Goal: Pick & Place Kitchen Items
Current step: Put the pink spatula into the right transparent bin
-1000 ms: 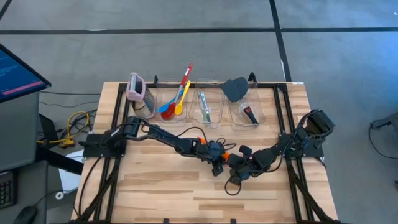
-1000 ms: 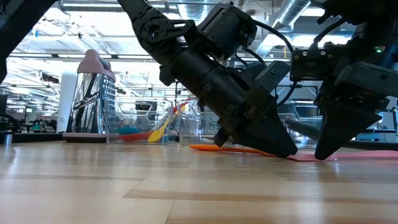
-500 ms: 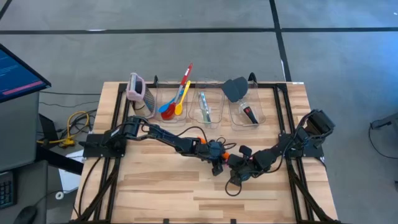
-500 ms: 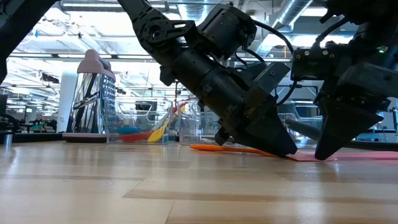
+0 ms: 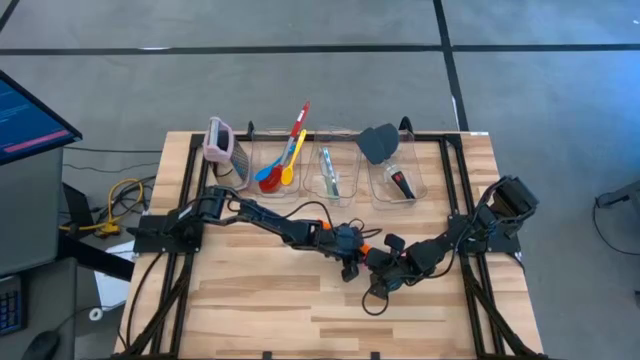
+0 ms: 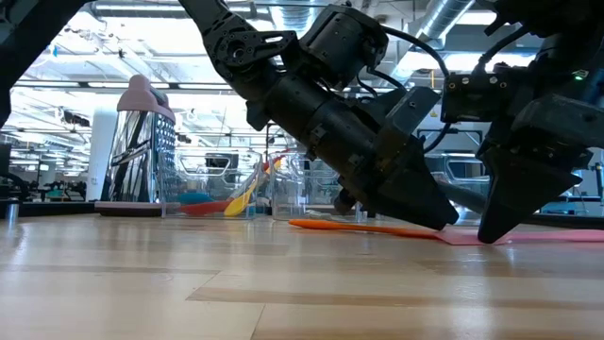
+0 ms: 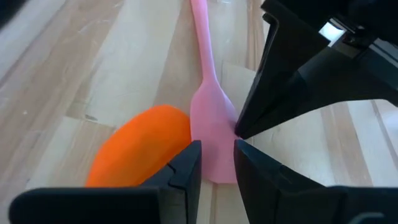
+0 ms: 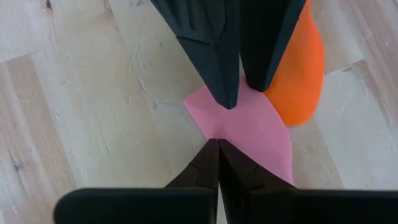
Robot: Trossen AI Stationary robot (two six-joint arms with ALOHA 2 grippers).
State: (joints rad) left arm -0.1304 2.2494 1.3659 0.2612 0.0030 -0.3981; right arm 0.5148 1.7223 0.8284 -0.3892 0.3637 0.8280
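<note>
Both pincers (image 7: 216,163) (image 8: 217,163) tip-to-tip over pink spatula (image 7: 211,118), orange spatula (image 7: 140,146) alongside.

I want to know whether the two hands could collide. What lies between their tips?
Only the pink spatula blade. In the right wrist view the shut right hand and the left hand both reach it from opposite sides.

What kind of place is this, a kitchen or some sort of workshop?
Probably a robotics lab or workshop in a big industrial hall, not a kitchen: exposed ceiling ducts, a bare concrete floor, a monitor beside the wooden table, and kitchen utensils sorted into clear bins.
</note>
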